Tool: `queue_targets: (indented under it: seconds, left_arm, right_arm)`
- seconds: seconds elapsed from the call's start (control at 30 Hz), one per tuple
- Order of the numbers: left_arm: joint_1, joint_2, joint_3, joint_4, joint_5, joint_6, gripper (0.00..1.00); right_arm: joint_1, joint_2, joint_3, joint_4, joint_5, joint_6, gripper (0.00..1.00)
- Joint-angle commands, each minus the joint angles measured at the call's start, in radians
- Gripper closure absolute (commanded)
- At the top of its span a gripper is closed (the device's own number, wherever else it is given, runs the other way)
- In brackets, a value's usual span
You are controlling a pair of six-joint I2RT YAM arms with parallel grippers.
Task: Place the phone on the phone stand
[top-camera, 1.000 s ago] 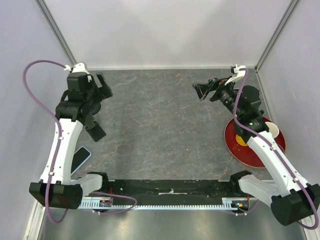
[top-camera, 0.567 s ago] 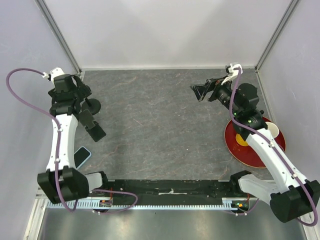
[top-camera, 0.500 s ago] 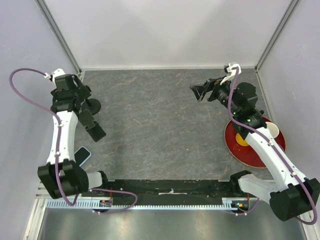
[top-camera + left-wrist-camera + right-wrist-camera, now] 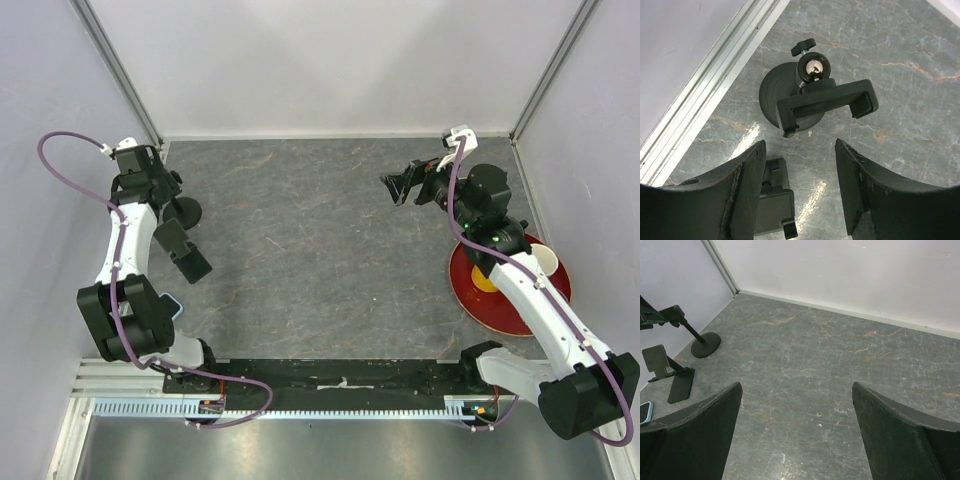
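Note:
The phone (image 4: pixel 173 303) lies at the table's left edge, mostly hidden behind my left arm; its light blue corner shows in the right wrist view (image 4: pixel 644 412). A black clamp phone stand on a round base (image 4: pixel 186 212) stands at the far left, and shows in the left wrist view (image 4: pixel 823 99). A black folding phone stand (image 4: pixel 187 257) stands just nearer (image 4: pixel 771 199). My left gripper (image 4: pixel 163 195) is open and empty, hovering above both stands (image 4: pixel 800 192). My right gripper (image 4: pixel 405 185) is open and empty, high over the table's right half (image 4: pixel 797 435).
A red plate (image 4: pixel 520 310) with a yellow piece and a white cup lies at the right edge under my right arm. White walls with metal corner posts close in the table at left, back and right. Both stands also show in the right wrist view (image 4: pixel 705 344).
My left arm has swung toward the left wall and its gripper now points down over the two stands. My right gripper has barely moved. The stands have not moved.

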Motion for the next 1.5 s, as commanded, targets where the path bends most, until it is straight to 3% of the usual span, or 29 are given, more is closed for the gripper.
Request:
queue_targets:
  seconds: [0.0,0.27,0.83,0.93,1.07,1.27,1.47]
  left_arm:
    - [0.002,0.006,0.016,0.052,-0.037,0.061,0.36]
    - [0.002,0.041,0.012,0.137,-0.066,0.127,0.47]
    - [-0.002,0.096,0.028,0.152,-0.1,0.181,0.66]
    - [-0.007,0.104,0.037,0.143,-0.118,0.186,0.97]
    - [-0.027,0.084,0.043,0.138,-0.139,0.19,0.98]
    - [-0.162,0.055,0.081,0.073,-0.138,0.161,0.98]
    - [-0.275,0.024,0.059,0.063,0.041,0.086,0.98]
  right_arm:
    - [0.003,0.004,0.032,0.011,0.021,-0.03,0.02]
    - [0.004,0.024,0.037,0.011,0.018,-0.029,0.02]
    - [0.003,0.04,0.037,0.017,0.012,-0.024,0.02]
    - [0.003,0.035,0.034,0.017,0.015,-0.026,0.02]
    - [0.003,0.043,0.032,0.017,0.022,-0.029,0.02]
    - [0.003,0.081,0.038,0.02,0.016,-0.023,0.02]
    - [0.006,0.147,0.048,0.037,0.019,0.002,0.02]
